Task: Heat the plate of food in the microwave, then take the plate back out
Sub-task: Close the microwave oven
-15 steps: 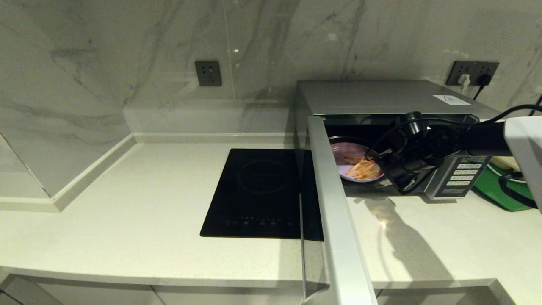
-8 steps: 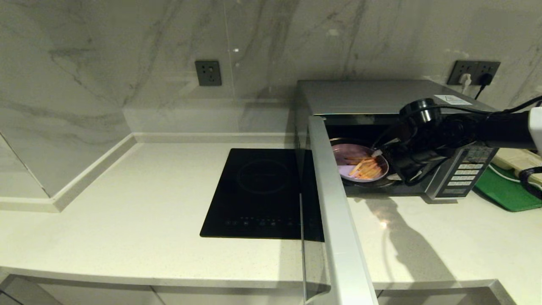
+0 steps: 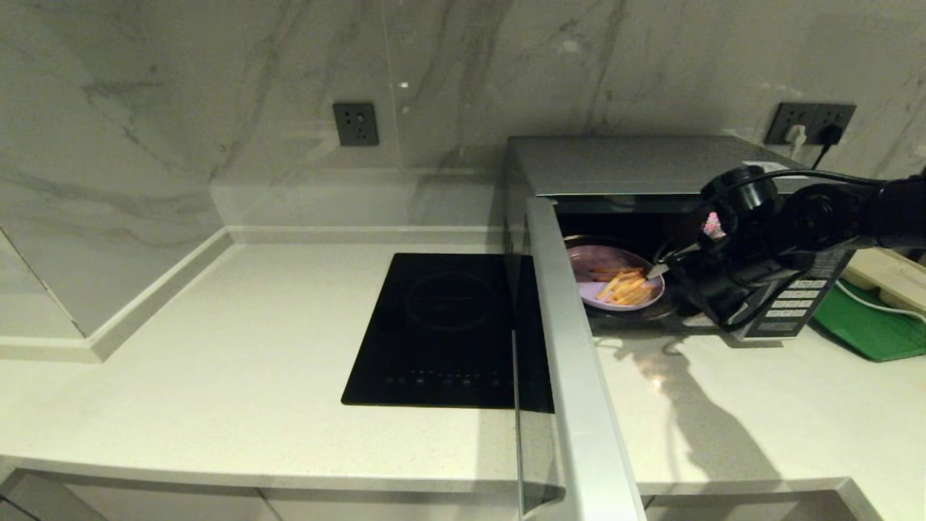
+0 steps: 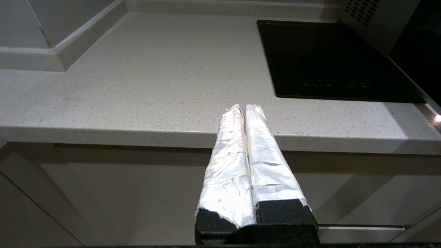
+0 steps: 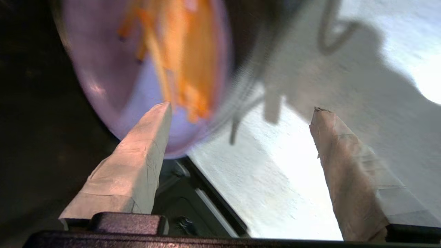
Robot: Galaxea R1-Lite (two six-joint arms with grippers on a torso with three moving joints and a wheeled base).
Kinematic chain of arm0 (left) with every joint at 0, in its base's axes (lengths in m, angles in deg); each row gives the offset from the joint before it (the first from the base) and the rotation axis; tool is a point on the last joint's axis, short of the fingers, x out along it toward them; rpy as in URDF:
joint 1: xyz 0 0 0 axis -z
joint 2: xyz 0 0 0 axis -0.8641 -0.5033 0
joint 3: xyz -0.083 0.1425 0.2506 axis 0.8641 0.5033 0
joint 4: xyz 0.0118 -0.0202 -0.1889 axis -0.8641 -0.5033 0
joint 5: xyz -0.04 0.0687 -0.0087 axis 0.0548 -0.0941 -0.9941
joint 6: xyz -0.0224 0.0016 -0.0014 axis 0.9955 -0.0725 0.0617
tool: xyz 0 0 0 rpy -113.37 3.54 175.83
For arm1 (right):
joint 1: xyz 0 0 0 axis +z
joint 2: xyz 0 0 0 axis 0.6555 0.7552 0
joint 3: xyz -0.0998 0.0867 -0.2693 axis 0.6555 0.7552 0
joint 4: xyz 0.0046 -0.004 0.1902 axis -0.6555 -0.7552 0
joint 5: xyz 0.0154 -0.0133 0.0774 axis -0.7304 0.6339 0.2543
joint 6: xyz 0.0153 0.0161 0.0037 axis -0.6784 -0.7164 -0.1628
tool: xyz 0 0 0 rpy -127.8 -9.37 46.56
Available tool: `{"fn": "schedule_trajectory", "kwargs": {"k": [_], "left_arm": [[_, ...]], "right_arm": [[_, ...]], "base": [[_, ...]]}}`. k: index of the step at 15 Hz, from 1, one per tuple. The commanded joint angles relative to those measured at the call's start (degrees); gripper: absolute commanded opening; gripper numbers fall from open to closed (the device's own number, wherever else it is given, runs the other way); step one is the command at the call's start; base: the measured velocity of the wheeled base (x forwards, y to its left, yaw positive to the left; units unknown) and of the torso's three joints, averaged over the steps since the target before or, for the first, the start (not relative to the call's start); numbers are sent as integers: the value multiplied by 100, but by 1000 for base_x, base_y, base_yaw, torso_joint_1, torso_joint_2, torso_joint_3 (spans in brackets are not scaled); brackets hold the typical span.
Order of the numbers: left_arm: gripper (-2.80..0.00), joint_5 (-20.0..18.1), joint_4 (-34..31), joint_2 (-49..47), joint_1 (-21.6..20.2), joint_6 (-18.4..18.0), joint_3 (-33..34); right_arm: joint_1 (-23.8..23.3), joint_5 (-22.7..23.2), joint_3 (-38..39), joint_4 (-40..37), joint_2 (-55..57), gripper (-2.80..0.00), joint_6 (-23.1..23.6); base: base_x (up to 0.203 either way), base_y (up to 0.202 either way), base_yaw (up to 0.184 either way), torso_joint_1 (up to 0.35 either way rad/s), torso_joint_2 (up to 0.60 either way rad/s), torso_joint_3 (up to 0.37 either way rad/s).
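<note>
Black arm (image 3: 832, 217), white-taped jaws.

Grey-veined marble wall (image 3: 217, 87), pale speckled countertop (image 3: 217, 376), dark wall socket (image 3: 355, 124)

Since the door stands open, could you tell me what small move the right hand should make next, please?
Probably draw the right hand clear of the silver microwave: it is open, and the lilac plate of fries sits inside, unheld.

Head overview — two close wrist views
</note>
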Motion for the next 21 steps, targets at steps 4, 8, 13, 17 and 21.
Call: {"fn": "schedule_trajectory", "kwargs": {"k": [4, 8, 13, 17, 21], "left_arm": [[-280, 2, -5, 0, 0, 4, 1], [-280, 2, -6, 0, 0, 4, 1], [-280, 2, 2, 0, 0, 4, 1], [-280, 2, -6, 0, 0, 4, 1], [-280, 2, 2, 0, 0, 4, 1]], "right_arm": [[-20, 112, 1109, 323, -792, -280, 177], [-12, 193, 1381, 337, -1173, -280, 246], [131, 391, 1761, -307, -2235, -280, 1192], [426, 361, 395, -2051, -2400, -280, 1807], [1601, -428, -1520, -3865, -1953, -280, 2199]], "base": [[0, 0, 0, 0, 0, 0], [0, 0, 0, 0, 0, 0], [0, 0, 0, 0, 0, 0], [0, 0, 0, 0, 0, 0], [0, 0, 0, 0, 0, 0]]}}
